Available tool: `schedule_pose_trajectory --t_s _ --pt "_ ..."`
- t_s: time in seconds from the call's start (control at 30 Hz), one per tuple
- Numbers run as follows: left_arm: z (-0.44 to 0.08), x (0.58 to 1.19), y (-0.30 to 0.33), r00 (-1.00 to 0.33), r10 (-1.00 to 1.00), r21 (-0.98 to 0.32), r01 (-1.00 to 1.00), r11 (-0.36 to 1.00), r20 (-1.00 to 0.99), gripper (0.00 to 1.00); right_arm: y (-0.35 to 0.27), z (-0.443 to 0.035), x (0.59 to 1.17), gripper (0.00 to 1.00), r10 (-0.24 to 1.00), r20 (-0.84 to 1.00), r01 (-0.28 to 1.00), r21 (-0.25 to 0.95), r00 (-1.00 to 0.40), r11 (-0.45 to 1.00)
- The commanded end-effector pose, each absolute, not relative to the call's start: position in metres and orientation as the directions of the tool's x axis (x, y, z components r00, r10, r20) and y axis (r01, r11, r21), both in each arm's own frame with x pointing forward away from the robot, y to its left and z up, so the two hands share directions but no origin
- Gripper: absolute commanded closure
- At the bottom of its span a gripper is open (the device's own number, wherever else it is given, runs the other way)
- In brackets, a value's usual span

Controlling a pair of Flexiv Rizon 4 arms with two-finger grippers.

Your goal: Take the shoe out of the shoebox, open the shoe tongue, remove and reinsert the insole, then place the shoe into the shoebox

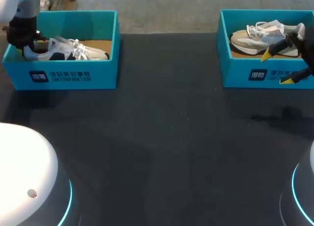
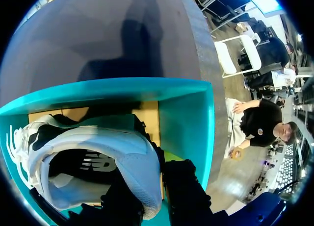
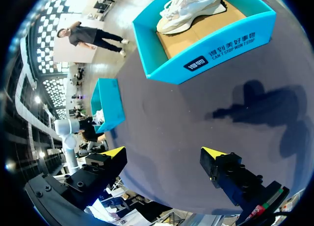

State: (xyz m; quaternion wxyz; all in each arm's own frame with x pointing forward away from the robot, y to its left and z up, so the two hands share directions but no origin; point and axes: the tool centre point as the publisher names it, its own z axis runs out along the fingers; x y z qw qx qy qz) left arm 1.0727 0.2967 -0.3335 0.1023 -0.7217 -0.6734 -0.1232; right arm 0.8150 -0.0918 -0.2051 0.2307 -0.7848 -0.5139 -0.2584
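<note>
Finds left claw (image 2: 153, 189) seemingly clamped on heel of shoe (image 2: 98, 152) inside shoebox (image 2: 186, 119), right claw (image 3: 164, 152) spread wide over bench (image 3: 162, 108); judges shoe light, pliable, firmest at heel

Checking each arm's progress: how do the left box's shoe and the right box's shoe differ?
The left shoe is white with black and pale blue; the right shoe is beige-grey. The left gripper is down in the left box at the left shoe's heel; the right gripper, jaws open, hangs outside the right box, off the right shoe. Both lie in open teal boxes.
</note>
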Motion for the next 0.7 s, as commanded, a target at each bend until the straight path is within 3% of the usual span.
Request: schedule_pose_trajectory --t_s 0.03,0.7 --pt "-0.336 1.069 0.296 0.057 0.946 0.023 0.997 -0.068 0.319 1.0 -0.091 -0.205 0.814 0.0 0.688 0.641 0.925 -0.095 0.34 -0.368" --pt "-0.358 1.066 0.295 0.035 0.937 -0.006 0.999 -0.035 0.348 1.0 -0.091 -0.205 0.814 0.0 0.688 0.641 0.925 -0.095 0.34 -0.368"
